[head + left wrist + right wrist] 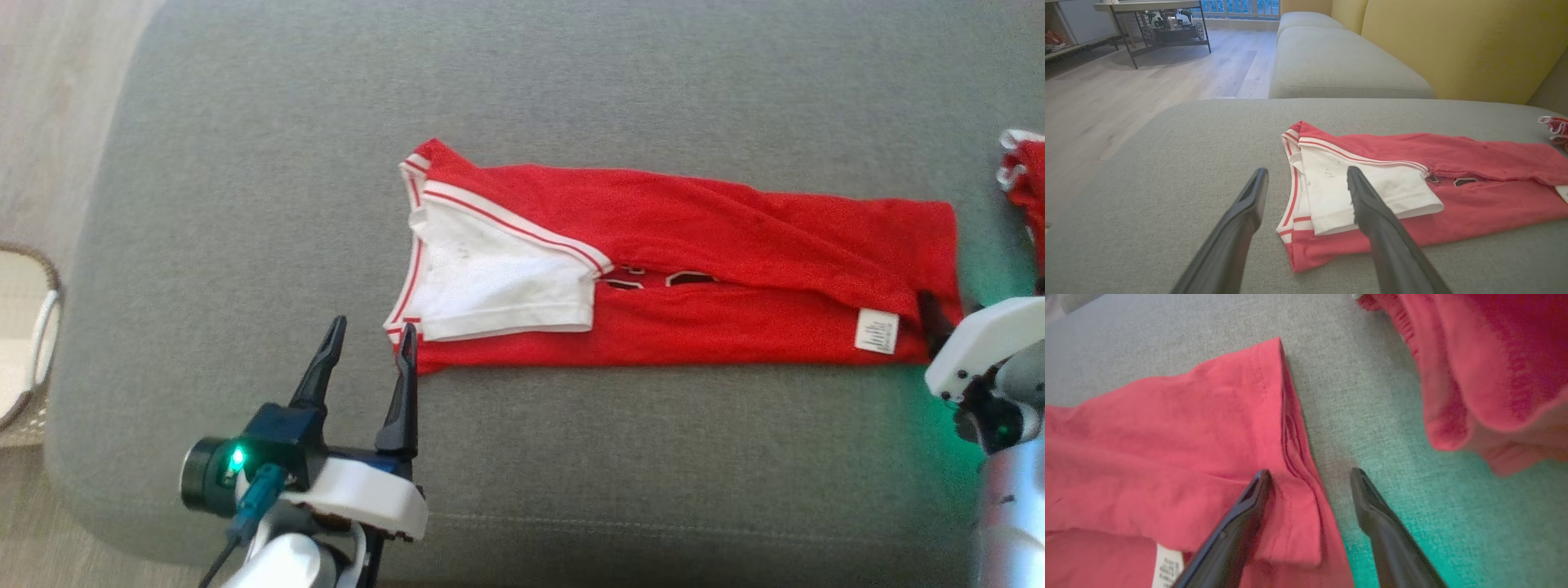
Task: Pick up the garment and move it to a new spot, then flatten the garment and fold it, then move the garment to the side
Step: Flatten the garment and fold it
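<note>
Lying on the grey sofa cushion [571,490], one red garment [735,237] was recorded, folded lengthwise into a long strip that stretched from the left gripper [371,324] across to the right gripper [1310,473].

Left gripper: the fingers were set apart, with nothing clamped between them. The garment's white-trimmed end was found just ahead of the tips. One finger [1372,220] was seen in front of the white sleeve [498,286], the other over bare cushion. Whether the cloth was touched could not be told.

Right gripper: the fingers were also spread, with nothing gripped. The garment's hemmed end was placed under one finger and bare cushion under the other, with the hem edge running between the tips. A white care label [878,331] was noted on the cloth beside the first finger.

A second red cloth item [1024,175] was logged ahead and to the right of the right gripper, apart from the strip.

A basket [51,282] was listed on the floor, well off to the left gripper's left.
</note>
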### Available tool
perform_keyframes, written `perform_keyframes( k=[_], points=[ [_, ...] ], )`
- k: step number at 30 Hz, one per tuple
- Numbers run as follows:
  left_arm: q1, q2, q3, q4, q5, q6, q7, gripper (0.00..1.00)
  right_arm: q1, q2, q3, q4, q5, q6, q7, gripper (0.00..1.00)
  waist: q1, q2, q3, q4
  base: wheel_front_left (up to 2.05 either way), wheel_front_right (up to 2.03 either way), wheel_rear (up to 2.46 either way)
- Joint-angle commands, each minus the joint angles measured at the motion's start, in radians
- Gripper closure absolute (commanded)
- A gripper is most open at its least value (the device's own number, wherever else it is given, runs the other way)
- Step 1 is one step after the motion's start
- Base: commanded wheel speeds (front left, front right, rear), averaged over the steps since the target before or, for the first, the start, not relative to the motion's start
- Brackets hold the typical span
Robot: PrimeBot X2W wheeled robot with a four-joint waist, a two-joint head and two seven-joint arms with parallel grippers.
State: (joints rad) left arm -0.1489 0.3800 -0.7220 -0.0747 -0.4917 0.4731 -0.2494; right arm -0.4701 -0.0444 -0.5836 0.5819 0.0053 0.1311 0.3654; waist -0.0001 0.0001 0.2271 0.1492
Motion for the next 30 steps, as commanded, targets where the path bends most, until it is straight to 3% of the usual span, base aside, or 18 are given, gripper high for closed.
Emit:
perform_keyframes(
  k=[1, 6, 7, 9, 14, 22, 30],
  points=[
    [-0.013, 0.002, 0.050, -0.022, 0.013, -0.009, -0.012, 0.00, -0.030, -0.006, 0.010, 0.005, -0.020, 0.000, 0.030, 0.00, 0.0001, -0.0001, -0.004, 0.019, 0.00, 0.00, 0.00],
    [0.004, -0.022, 0.075, -0.010, 0.029, -0.032, -0.012, 0.00, -0.040, -0.006, 0.003, 0.042, -0.039, 0.000, 0.084, 0.00, 0.0001, -0.0001, -0.003, 0.034, 0.00, 0.00, 0.00],
    [0.008, -0.027, 0.081, -0.008, 0.033, -0.037, -0.012, 0.00, -0.041, -0.006, 0.006, 0.045, -0.040, 0.000, 0.092, 0.22, 0.0001, -0.0001, -0.002, 0.035, 0.00, 0.00, 0.00],
    [0.013, -0.038, 0.092, -0.002, 0.041, -0.048, -0.012, 0.00, -0.041, -0.006, 0.009, 0.048, -0.039, 0.000, 0.106, 1.00, 0.0001, -0.0001, -0.001, 0.035, 0.00, 0.00, 0.00],
    [0.026, -0.059, 0.120, 0.013, 0.060, -0.073, -0.012, 0.00, -0.038, -0.006, 0.056, 0.036, -0.017, 0.000, 0.122, 1.00, 0.0001, -0.0001, -0.009, 0.021, 0.00, 0.00, 0.00],
    [0.045, -0.076, 0.159, 0.027, 0.091, -0.104, -0.012, 0.00, -0.045, -0.021, 0.170, -0.104, -0.037, 0.000, 0.092, 1.00, 0.0001, -0.0001, -0.029, -0.042, 0.00, 0.00, 0.00],
    [0.060, -0.096, 0.183, 0.036, 0.115, -0.126, -0.012, 0.00, -0.085, -0.099, 0.217, -0.250, -0.028, 0.000, 0.180, 1.00, 0.0001, -0.0001, -0.044, -0.109, 0.00, 0.00, 0.00]
  ],
)
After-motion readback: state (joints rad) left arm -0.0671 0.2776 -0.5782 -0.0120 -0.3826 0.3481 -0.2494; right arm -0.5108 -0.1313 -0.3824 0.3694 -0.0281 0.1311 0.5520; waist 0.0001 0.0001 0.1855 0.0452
